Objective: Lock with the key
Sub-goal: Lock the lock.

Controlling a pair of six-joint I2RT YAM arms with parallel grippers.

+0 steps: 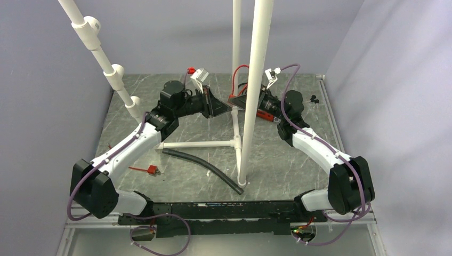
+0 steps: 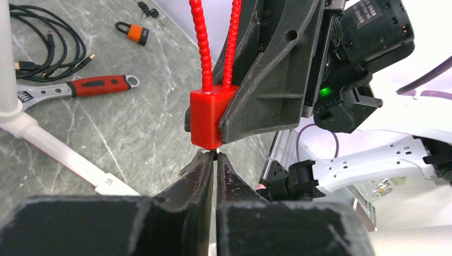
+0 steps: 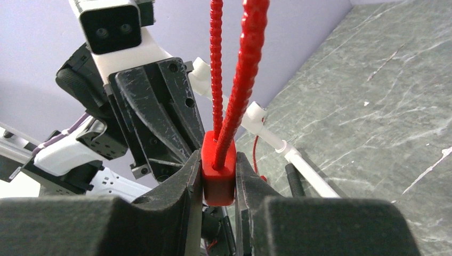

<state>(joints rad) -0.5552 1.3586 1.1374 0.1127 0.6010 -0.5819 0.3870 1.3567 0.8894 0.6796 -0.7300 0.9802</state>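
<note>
Marbled tabletop [image 1: 176, 184] noted below. My right pincer [image 3: 218, 157] clamps the red lock body [image 3: 218, 184], held above it; my left pincer [image 2: 214, 156] is pressed together, tips touching the body's underside.

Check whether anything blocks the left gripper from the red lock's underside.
Nothing visible does. The left gripper, shut, sits directly under the red lock body, and a pale sliver between its tips, likely the key, touches its underside. The right gripper clamps the lock's sides, leaving the bottom bare.
</note>
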